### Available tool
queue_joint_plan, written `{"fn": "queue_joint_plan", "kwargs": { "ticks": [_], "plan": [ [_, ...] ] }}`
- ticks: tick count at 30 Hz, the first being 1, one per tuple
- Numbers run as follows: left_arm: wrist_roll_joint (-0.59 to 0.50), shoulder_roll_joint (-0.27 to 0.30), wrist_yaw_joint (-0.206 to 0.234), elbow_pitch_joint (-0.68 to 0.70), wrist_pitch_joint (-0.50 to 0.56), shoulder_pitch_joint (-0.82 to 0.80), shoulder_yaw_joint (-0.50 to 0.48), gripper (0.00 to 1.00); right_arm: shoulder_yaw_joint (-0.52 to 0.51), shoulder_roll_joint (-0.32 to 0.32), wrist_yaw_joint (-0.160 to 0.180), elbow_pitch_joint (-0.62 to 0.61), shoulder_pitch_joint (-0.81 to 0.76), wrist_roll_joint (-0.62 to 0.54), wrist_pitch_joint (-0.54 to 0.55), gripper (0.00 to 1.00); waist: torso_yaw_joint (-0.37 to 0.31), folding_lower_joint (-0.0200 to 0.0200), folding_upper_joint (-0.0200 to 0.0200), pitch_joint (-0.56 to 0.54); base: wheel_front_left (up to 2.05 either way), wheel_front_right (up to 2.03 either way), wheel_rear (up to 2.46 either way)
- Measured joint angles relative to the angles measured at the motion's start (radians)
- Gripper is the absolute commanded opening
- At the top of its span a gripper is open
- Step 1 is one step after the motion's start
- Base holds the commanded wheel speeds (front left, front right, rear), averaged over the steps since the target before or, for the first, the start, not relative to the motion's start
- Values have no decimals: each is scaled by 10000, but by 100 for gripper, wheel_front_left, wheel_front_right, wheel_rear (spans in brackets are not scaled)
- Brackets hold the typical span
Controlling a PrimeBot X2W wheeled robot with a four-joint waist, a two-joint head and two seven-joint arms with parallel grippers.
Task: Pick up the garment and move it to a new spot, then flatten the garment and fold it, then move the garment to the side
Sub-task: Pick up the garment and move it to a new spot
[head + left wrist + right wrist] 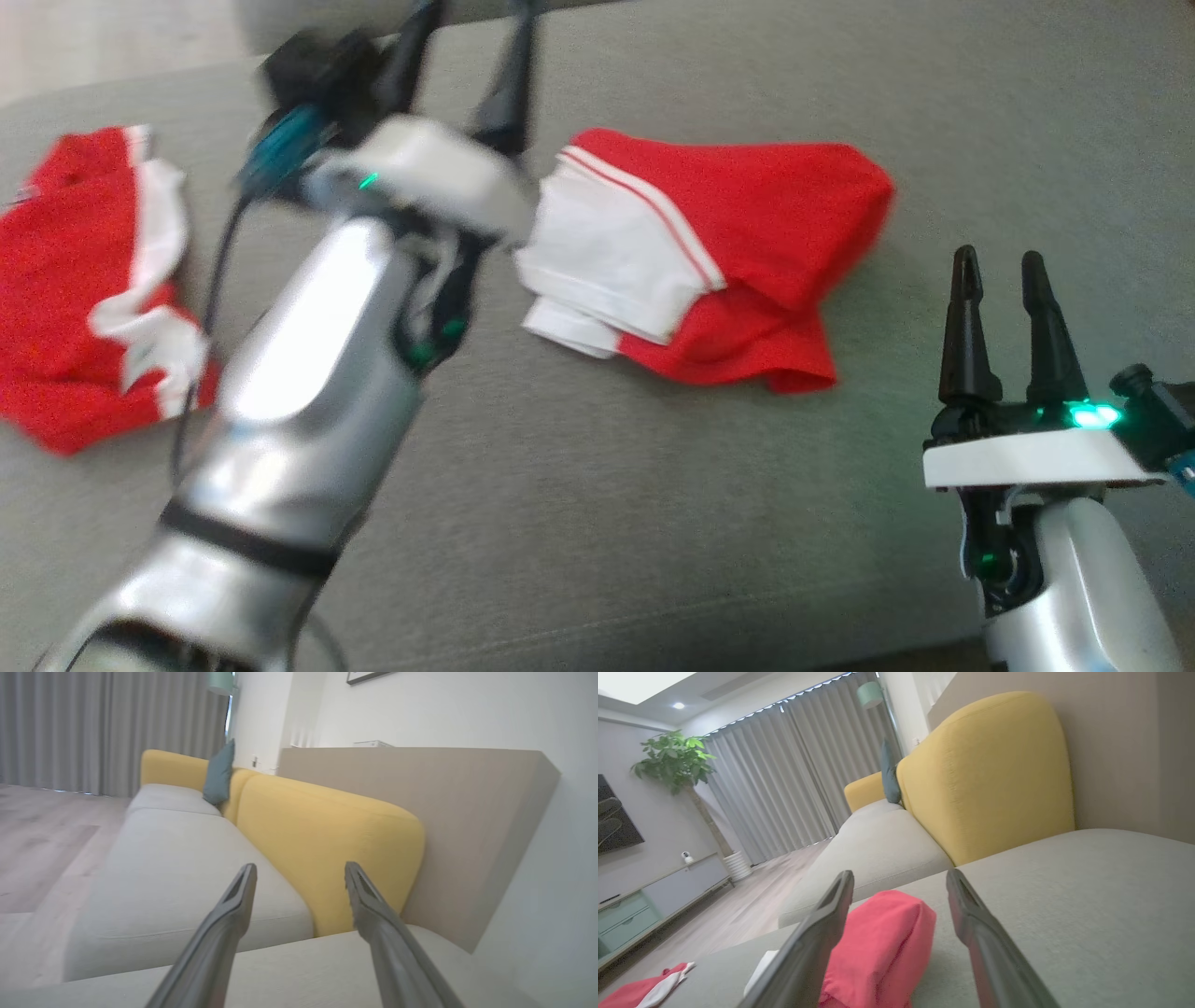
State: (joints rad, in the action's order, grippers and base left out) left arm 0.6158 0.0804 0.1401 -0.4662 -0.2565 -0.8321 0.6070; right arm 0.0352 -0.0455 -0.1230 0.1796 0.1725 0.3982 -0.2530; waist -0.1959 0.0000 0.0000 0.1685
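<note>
While the left gripper (462, 75) gaped empty at upper centre, its arm risked dragging the folded garment (747, 252).

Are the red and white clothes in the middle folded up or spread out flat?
Folded up, loosely. The middle garment lies in stacked layers, white over red, on the grey cushion.

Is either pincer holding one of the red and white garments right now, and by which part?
Nothing is held. Left pincer and right pincer both stand open and empty; the folded garment lies free.
</note>
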Motion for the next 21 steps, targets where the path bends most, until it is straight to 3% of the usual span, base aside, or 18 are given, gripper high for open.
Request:
{"fn": "queue_joint_plan", "kwargs": {
  "ticks": [5,10,15,21],
  "plan": [
    [-790,755,-184,1001,-2,2057,-991,100,52,2,0,0,-198,-523,-23,100,918,0,0,-351,0,0,0],
    [-1509,1034,-357,2178,-2,4354,-1586,100,167,2,0,82,-675,-828,-23,100,1721,0,0,-801,0,0,0],
    [-2142,897,-435,3172,-2,6318,-2157,100,351,4,0,144,-891,-1095,-23,100,2257,0,0,-1260,0,0,0],
    [-3020,203,-633,4063,-2,7735,-2888,100,332,6,0,184,-1306,-1179,-23,100,2641,0,0,-1635,0,0,0]
  ]
}}
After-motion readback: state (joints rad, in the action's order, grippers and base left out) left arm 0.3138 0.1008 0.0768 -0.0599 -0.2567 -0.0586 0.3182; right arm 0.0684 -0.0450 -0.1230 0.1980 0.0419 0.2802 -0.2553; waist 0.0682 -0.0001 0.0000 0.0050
